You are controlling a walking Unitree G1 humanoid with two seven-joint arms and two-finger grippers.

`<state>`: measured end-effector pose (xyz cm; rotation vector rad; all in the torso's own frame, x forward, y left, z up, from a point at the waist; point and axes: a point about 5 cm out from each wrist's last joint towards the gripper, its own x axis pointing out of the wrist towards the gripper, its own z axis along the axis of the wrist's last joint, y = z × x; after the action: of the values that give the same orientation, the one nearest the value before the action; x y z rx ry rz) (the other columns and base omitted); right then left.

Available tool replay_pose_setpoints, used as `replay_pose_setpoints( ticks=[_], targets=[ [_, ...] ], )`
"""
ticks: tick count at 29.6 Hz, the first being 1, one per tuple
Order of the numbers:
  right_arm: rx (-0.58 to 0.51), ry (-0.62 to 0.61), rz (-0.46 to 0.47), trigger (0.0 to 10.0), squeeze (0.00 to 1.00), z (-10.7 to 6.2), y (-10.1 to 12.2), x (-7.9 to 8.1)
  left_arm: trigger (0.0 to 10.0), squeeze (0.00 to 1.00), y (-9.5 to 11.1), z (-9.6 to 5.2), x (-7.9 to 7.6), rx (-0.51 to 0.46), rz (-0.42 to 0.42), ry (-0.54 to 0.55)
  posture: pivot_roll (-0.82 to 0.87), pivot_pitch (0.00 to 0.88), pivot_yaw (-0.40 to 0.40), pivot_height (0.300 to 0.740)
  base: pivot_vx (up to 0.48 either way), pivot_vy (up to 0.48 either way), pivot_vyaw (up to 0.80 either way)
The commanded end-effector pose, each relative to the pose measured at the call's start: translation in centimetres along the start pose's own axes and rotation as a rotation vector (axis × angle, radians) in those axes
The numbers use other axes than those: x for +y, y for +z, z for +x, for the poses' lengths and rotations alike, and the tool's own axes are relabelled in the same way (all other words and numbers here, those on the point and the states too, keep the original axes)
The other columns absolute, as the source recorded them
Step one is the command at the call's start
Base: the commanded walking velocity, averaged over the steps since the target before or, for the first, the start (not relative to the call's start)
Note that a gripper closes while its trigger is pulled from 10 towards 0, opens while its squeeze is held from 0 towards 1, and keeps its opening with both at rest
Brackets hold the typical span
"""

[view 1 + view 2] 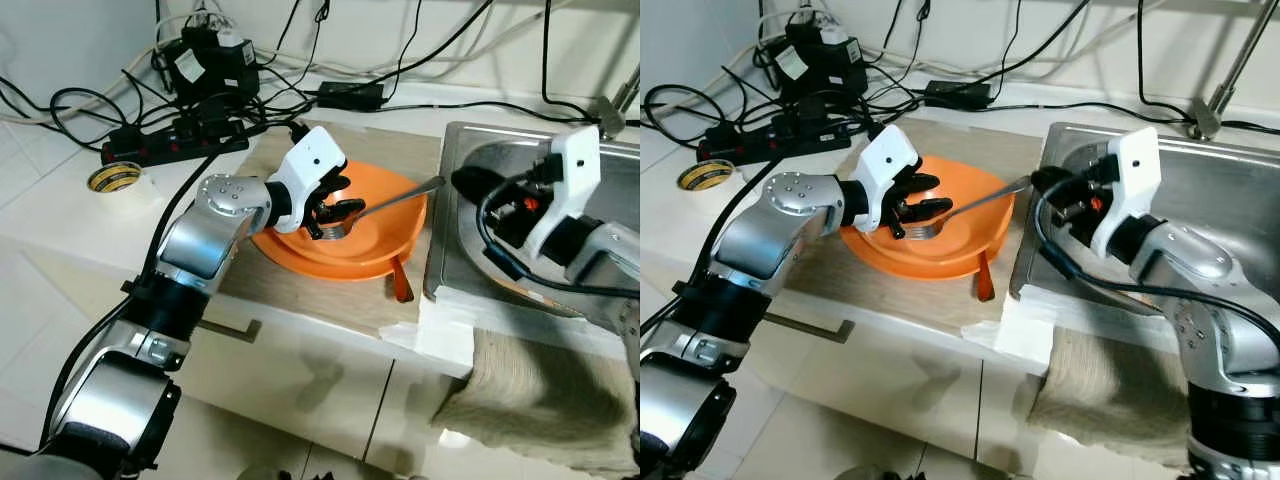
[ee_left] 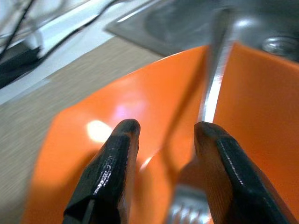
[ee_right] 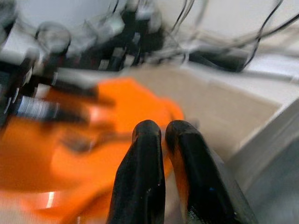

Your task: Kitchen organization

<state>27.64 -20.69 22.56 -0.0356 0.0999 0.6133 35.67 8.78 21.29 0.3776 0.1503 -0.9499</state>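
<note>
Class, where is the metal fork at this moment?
The fork lies across the orange plate on the counter left of the sink, tines by the left gripper, handle reaching towards the right gripper.

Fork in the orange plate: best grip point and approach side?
Grip the fork low on its handle, just behind the tines, coming from the robot's left over the plate rim. The handle slants up toward the sink, and the left gripper already straddles that end.

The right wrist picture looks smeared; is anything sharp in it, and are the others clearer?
Right wrist view: only the right pincer is sharp, the orange plate smeared. Left wrist view: fork handle soft. Both eye views: crisp.
</note>
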Motion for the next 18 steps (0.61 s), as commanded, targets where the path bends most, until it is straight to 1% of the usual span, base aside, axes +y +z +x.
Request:
replay_pose_setpoints(
  ticks=[1, 7, 13, 15, 16, 18],
  targets=[
    [-0.004, 0.042, -0.01, 10.0, 0.0, -0.5, 0.6, 0.2, 10.0, 0.0, 0.3, -0.3, 1.0, -0.015, 0.0, 0.044, -0.08, 0.0, 0.069, 0.74, 0.0, 0.0, 0.0],
    [0.037, 0.108, -0.047, 10.0, 0.0, -1.2, 1.2, 0.3, 10.0, 0.0, 0.0, -0.1, 1.4, -0.005, -0.001, 0.053, -0.08, 0.0, 0.069, 0.74, 0.0, 0.0, 0.0],
    [0.024, 0.123, -0.048, 10.0, 0.0, -1.0, 1.5, 0.6, 10.0, 0.0, 0.3, 0.2, 1.4, -0.018, -0.01, 0.048, -0.08, 0.0, 0.066, 0.74, 0.0, 0.0, 0.0],
    [0.027, 0.133, -0.044, 10.0, 0.0, -0.9, 1.3, 0.8, 10.0, 0.0, 0.6, 0.1, 1.3, -0.031, -0.015, 0.039, -0.08, 0.0, 0.066, 0.74, 0.0, 0.0, 0.0],
    [0.031, 0.139, -0.041, 10.0, 0.0, -0.8, 1.1, 1.0, 10.0, 0.0, 1.1, 0.0, 1.1, -0.046, -0.007, 0.028, -0.07, 0.0, 0.066, 0.74, 0.0, 0.0, 0.0],
    [0.03, 0.144, -0.038, 10.0, 0.0, -0.7, 1.1, 1.0, 10.0, 0.0, 1.5, -0.1, 0.9, -0.057, 0.007, 0.023, -0.07, 0.0, 0.065, 0.74, 0.0, 0.0, 0.0]
  ],
)
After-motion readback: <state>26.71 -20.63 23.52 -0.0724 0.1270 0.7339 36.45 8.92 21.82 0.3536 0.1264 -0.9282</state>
